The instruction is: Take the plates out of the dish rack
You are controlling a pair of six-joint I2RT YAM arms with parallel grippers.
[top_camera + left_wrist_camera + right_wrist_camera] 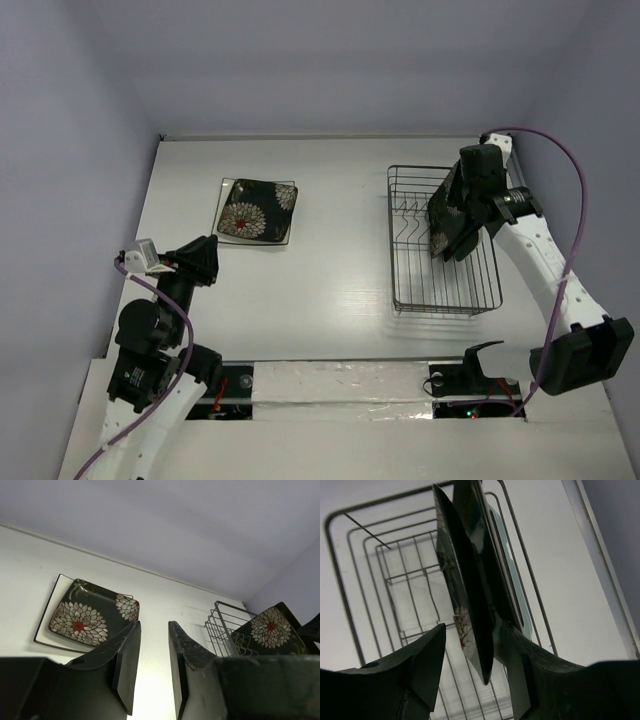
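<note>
A black flowered plate [470, 605] stands on edge in the dish rack [480, 290], a teal plate [509, 570] just behind it, as the right hand [474, 630] straddles it, one finger apart from its face. The grasp appears not yet made, so the next move likely calls for closing on the plate and lifting it straight up, clear of the wires. Across the white table [330, 290], another flowered plate [257, 210] lies on a white plate [54, 605]. The left hand [154, 650] hangs near them, narrowly parted and holding nothing. Pale lilac walls [350, 60] enclose the scene.

The white plate [54, 605] is mostly hidden under the flowered plate [85, 617], only its edges showing.
</note>
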